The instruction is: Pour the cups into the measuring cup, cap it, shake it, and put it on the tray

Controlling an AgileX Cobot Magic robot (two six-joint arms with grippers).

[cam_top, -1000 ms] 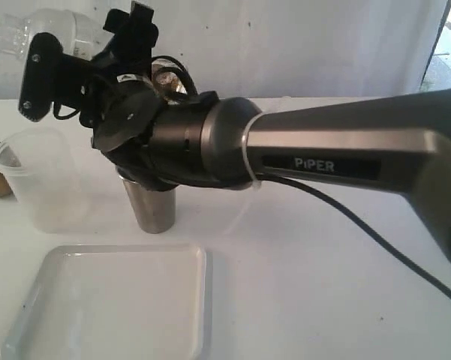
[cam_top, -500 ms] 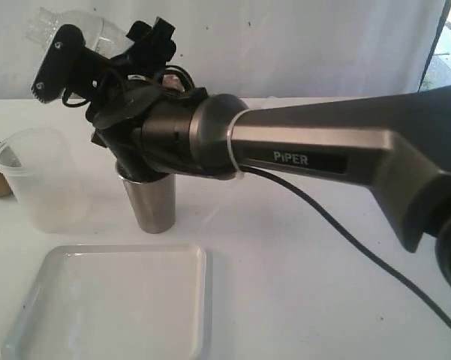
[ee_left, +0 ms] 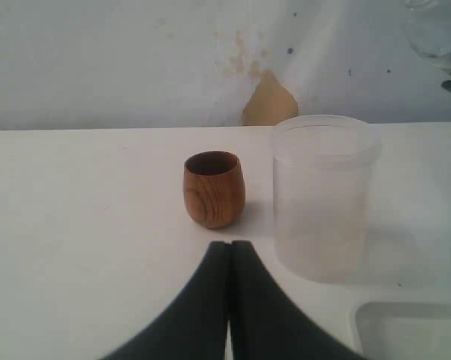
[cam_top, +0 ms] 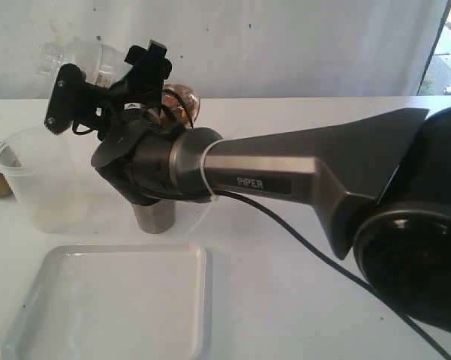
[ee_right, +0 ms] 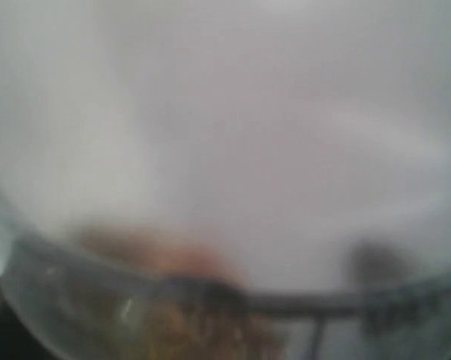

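Right arm (cam_top: 308,161): reaches from the right across the table (cam_top: 285,315) to the far left; it hides most of the tumbler, so a low swing could knock that over
Tray (cam_top: 172,259): white, low-rimmed, nearest the camera, in front of the raised gripper; a tilted set-down on its rim would likely topple the measuring cup
Frosted cup (cam_top: 37,180): upright, just left of the tumbler and under the raised gripper; a downward stroke could strike it
Measuring cup (cam_top: 86,56): main hazard is a loose cap, which would let the load spill over the table; a slip in the grip while it lies tilted would drop it on the cups below; clear plastic, held in the air above the frosted cup, lying near horizontal, rounded clear end up and to the left, seemingly the dome cap; brown contents (ee_right: 187,277) show blurred through the wall in the right wrist view; scale too blurred to read
Right gripper (cam_top: 103,79): jaws spread wide, clasping the measuring cup across its body
Tumbler (cam_top: 154,217): steel, upright, only its base visible under the arm
Wooden cup (ee_left: 214,187): upright, just beside the frosted cup, apart from it
Left gripper (ee_left: 230,247): clenched, empty, well above the table, well short of the wooden cup
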